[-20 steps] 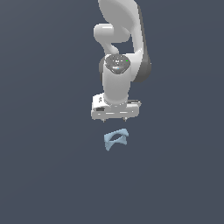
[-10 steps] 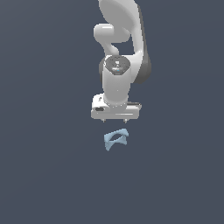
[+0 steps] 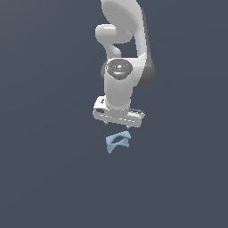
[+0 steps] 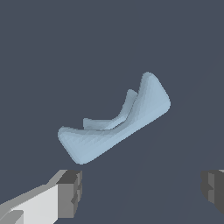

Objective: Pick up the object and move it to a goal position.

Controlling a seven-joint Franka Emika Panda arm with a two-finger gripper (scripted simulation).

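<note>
tool (image 3: pixel 117 126) directly above object (image 3: pixel 117 141), apart | wrist view: object (image 4: pixel 114 122) beyond spread fingers (image 4: pixel 70 192)

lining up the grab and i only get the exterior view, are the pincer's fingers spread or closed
Observer: Spread. The wrist view shows the pincer with one finger pad far from the other.
Operator: anything between them
Observer: No, the gap is bare; the pale blue frame sits beyond the tips, untouched.
Operator: is the frame square to the fingers
Observer: No, in the wrist view it lies slanted relative to the line between the pads.
</note>
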